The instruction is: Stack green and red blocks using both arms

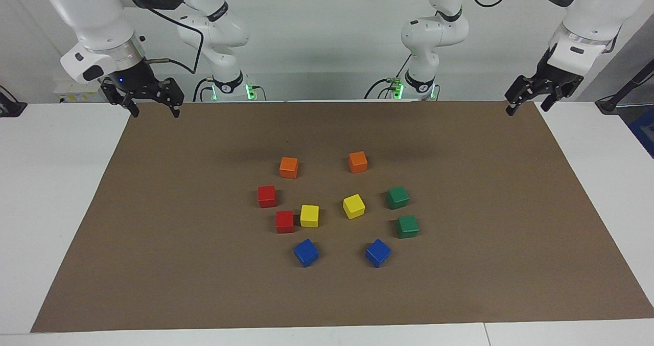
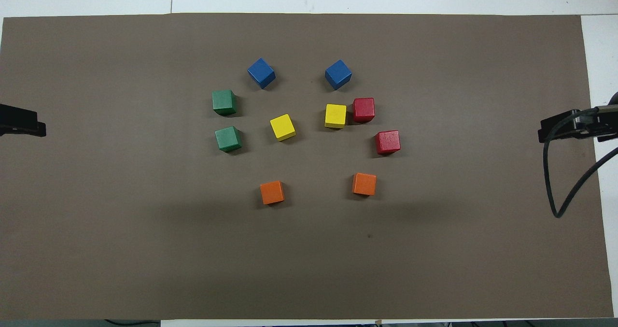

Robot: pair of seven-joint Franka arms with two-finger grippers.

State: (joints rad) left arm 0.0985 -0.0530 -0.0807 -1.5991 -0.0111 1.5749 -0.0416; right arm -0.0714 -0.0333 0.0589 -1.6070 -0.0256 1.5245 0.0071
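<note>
Two green blocks lie on the brown mat toward the left arm's end, one (image 1: 397, 197) (image 2: 228, 138) nearer to the robots than the other (image 1: 407, 226) (image 2: 224, 102). Two red blocks lie toward the right arm's end, one (image 1: 266, 196) (image 2: 387, 142) nearer to the robots, the other (image 1: 284, 222) (image 2: 363, 109) right beside a yellow cube. All lie singly, none stacked. My left gripper (image 1: 526, 107) (image 2: 21, 124) hangs open and empty over its end of the mat. My right gripper (image 1: 155, 110) (image 2: 569, 129) hangs open and empty over the other end. Both arms wait.
Two yellow cubes (image 1: 309, 215) (image 1: 353, 206) lie between the red and green pairs. Two orange cubes (image 1: 288, 167) (image 1: 357, 162) lie nearer to the robots, two blue cubes (image 1: 306, 252) (image 1: 377, 253) farther. The brown mat (image 1: 485, 284) covers most of the white table.
</note>
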